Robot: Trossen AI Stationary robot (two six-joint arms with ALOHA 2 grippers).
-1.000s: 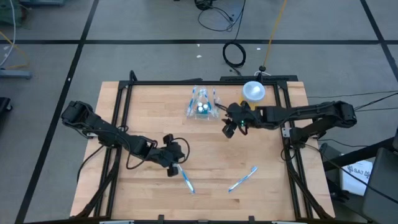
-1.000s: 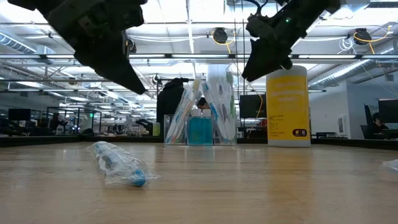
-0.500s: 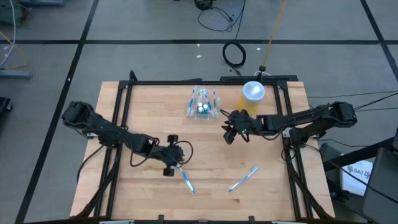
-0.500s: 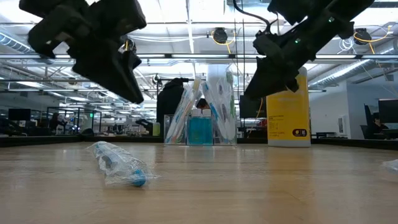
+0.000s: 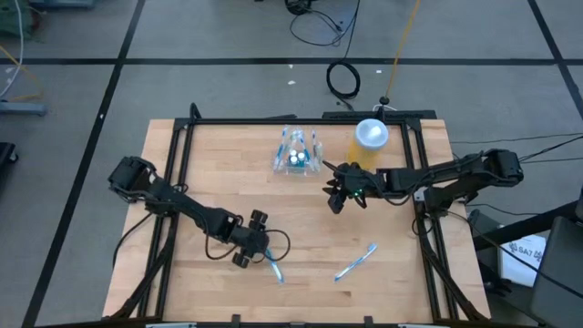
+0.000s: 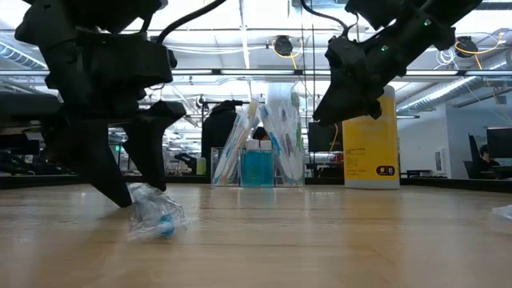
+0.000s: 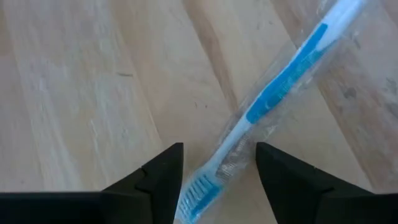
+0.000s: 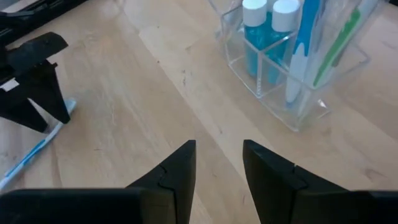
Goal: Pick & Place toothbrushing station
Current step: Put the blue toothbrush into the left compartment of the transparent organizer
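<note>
The toothbrushing station (image 5: 296,155), a clear holder with blue bottles and brushes in it, stands on its base at the table's far middle (image 8: 292,62). A blue-and-white toothbrush in a clear wrapper (image 5: 274,266) lies flat near the front edge. My left gripper (image 5: 250,253) is open and low over the toothbrush. Its two fingers stand on either side of the bristle end (image 7: 199,196), and I see no touch. My right gripper (image 5: 337,199) hangs open and holds nothing, above the table just right of the station (image 8: 219,168).
A yellow jar with a white lid (image 5: 371,137) stands at the far right, behind my right gripper. A second wrapped toothbrush (image 5: 355,263) lies near the front right. Bare wood lies between the station and the two toothbrushes.
My left gripper has gone down and a little toward the table's near edge, to the wrapped toothbrush, and has opened from shut. Its fingertips now stand close to the table around the bristle end. My right gripper has shifted a little toward the near edge.
</note>
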